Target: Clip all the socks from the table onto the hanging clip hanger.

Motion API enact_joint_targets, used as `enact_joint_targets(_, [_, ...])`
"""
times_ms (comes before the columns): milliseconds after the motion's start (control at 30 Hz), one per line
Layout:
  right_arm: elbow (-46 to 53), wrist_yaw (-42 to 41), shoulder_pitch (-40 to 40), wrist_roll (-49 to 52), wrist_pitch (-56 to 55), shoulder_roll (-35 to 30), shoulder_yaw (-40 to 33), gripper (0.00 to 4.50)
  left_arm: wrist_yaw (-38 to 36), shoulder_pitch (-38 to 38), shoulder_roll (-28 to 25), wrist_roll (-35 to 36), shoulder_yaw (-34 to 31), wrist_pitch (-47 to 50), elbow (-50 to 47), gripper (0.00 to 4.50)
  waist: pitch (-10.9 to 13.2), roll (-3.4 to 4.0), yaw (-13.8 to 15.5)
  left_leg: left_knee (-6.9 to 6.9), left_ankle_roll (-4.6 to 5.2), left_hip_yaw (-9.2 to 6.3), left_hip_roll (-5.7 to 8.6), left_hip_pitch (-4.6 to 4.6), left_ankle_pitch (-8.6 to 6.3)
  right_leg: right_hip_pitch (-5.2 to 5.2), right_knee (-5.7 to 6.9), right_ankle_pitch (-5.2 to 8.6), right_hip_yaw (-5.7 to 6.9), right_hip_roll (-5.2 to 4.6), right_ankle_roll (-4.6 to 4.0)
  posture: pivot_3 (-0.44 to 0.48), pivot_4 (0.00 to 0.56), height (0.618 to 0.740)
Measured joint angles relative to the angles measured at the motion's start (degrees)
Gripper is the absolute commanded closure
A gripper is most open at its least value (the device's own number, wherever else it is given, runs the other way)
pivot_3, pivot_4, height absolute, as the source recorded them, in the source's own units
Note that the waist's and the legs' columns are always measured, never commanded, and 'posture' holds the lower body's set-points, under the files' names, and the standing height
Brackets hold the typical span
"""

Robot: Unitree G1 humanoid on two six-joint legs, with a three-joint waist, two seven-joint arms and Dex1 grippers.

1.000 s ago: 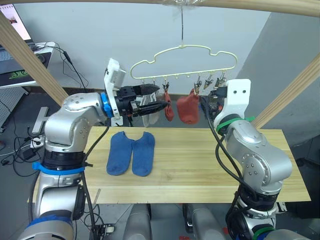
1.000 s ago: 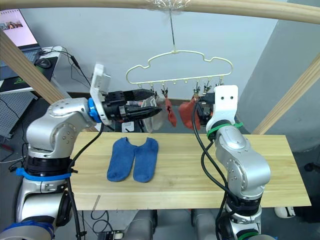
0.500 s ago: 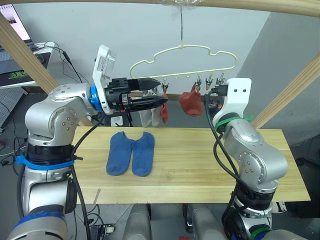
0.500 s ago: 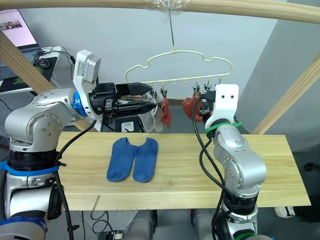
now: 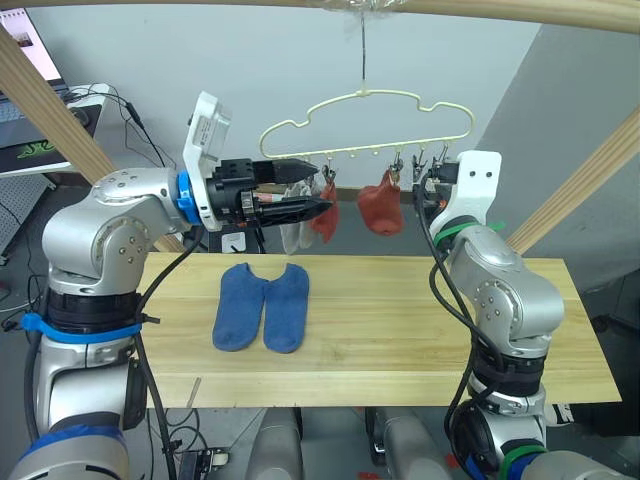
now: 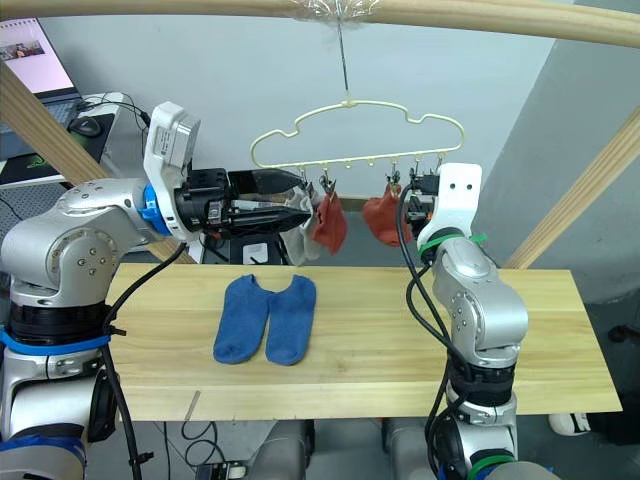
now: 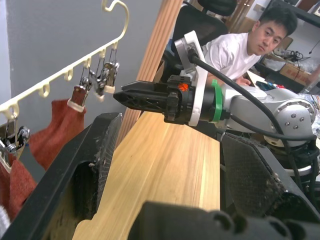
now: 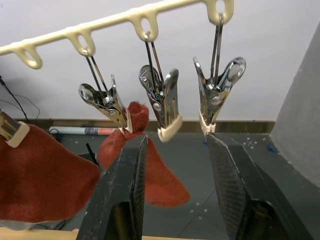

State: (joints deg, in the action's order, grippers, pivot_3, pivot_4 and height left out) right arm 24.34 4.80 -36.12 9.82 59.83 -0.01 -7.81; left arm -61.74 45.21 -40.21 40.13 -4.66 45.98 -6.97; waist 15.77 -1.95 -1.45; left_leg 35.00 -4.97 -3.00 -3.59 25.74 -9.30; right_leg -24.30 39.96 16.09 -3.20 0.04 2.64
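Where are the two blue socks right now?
In the left eye view, the blue socks lie side by side on the table, toward its left, below the left claw.

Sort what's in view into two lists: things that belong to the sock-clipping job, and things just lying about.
Belongs to the job:
- two blue socks lying on the table
- clip hanger with two rust-red socks and grey socks hanging from it
- left gripper, open
- right gripper, open, below two empty clips

Just lying about:
- laptop and cables behind
- seated person
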Motion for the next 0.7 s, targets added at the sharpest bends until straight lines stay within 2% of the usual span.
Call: enact_joint_targets(700, [-14.4,-3.7,-6.5,1.0,-8.4,-2.0,-2.1,2.57,3.6,-1.3,-0.6,0.1,-0.1,0.1,-2.2,0.85,0.0,0.0,1.5,-0.01,0.0,0.0,0.0,0.0,0.0,0.0,0.0,0.0,0.01,0.0,0.0,0.166,0.216,0.74])
